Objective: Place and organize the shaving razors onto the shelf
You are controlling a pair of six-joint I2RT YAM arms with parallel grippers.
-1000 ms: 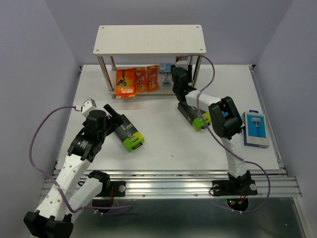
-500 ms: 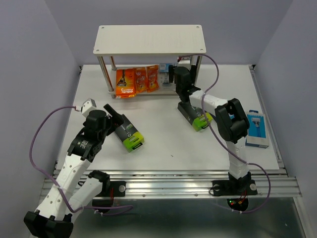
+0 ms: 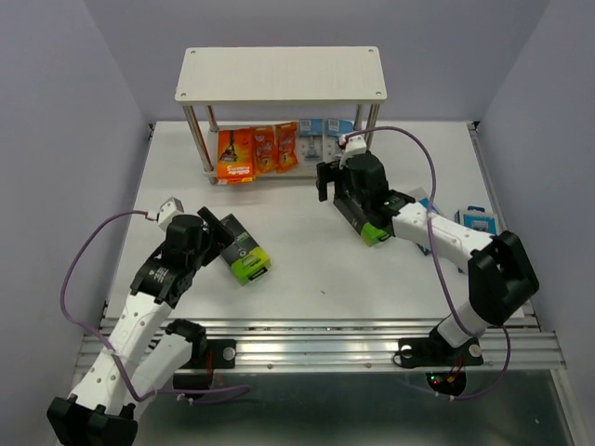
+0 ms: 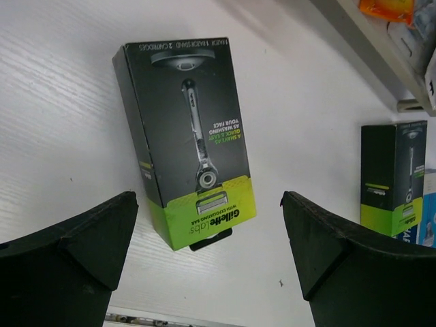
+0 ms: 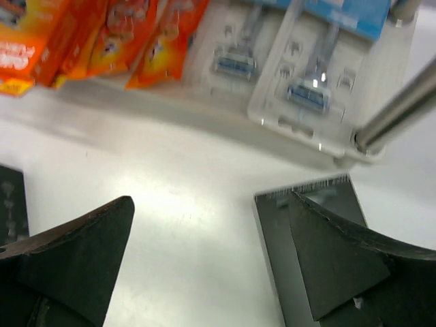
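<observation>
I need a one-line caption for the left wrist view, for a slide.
Open left gripper facing a black-and-green razor box that lies flat on the white table.

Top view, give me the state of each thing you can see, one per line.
Shelf: upright.
Orange packs: on shelf, lower level.
Blister cards: on shelf, lower level.
Left black box: flat on table, unheld.
Right black box: flat on table, unheld.
Blue box: on table, partly hidden.
Left gripper: open, empty.
Right gripper: open, empty.
</observation>
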